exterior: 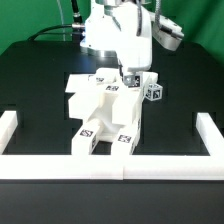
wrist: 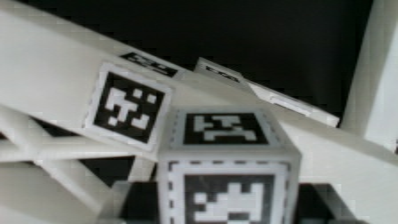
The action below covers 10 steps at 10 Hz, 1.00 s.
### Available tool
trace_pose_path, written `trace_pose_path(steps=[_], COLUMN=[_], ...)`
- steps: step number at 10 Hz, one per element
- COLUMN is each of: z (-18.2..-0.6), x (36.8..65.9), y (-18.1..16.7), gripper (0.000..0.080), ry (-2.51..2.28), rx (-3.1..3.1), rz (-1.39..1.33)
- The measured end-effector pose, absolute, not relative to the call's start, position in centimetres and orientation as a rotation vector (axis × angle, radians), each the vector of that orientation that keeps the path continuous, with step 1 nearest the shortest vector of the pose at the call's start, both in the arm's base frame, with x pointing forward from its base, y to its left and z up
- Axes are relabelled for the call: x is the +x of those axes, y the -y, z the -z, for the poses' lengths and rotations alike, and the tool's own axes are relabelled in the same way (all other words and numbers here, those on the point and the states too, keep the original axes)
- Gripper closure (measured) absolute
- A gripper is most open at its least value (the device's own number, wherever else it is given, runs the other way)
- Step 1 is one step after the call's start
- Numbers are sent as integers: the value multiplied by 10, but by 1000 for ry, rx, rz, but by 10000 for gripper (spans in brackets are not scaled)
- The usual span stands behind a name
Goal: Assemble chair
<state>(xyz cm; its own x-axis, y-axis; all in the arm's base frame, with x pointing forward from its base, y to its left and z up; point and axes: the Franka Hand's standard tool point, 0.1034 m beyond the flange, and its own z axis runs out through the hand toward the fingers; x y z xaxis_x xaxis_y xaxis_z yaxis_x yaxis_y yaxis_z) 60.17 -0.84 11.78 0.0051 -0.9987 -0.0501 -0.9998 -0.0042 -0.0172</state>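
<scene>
A long white border rail (exterior: 110, 166) runs along the near edge of the black worktop (exterior: 40, 90). Behind it, mid-worktop, stands the chunky white plastic chair (exterior: 100, 112), partly built, with black-and-white tags on its faces. At its rear, toward the exterior view's right, the gripper (exterior: 130, 78) is down, jaws nearly closed on a small tagged white block. Another small tagged white block (exterior: 152, 92) sits just beside it.

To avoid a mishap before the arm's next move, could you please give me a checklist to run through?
1. Gripper down at the chunky white plastic chair assembly: ok.
2. Gripper holding a part: ok.
3. Small white tagged block beside the assembly, on the table: ok.
4. Tags on the small white block in the jaws readable in the wrist view: ok.
5. Long white border rails apart from the assembly: no, its front legs are up against the near rail.
</scene>
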Motion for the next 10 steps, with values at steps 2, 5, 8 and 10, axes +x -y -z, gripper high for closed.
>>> trace_pose_path(steps=[2, 5, 8, 10], z=[-117, -117, -117, -118], x=[602, 602, 601, 601], y=[5, 1, 0, -4], gripper=[509, 509, 218, 162], ry=[-2307, -2419, -2358, -2202], rx=[-2047, -1902, -1977, -2153], rz=[-53, -71, -73, -88])
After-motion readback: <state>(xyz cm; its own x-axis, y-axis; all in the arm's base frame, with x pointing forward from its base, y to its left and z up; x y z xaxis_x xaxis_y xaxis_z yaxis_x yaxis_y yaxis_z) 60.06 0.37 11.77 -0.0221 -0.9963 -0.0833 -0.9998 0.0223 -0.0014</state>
